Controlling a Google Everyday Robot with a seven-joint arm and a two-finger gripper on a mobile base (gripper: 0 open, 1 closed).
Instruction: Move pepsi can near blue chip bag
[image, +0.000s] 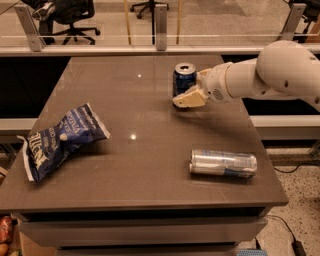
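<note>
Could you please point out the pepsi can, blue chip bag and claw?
pepsi can (181, 80): camera view, its blue side.
blue chip bag (62, 140): camera view, wrinkled middle.
claw (190, 96): camera view, tan tip, beside the can.

**Around your workspace**

You have a grey-brown table (150, 165) with a slim silver can (223, 163) lying on its side near the front right corner, well apart from the gripper (187, 96) over the far right part. Beyond a glass barrier (100, 25) you see office chairs (70, 12).
</note>
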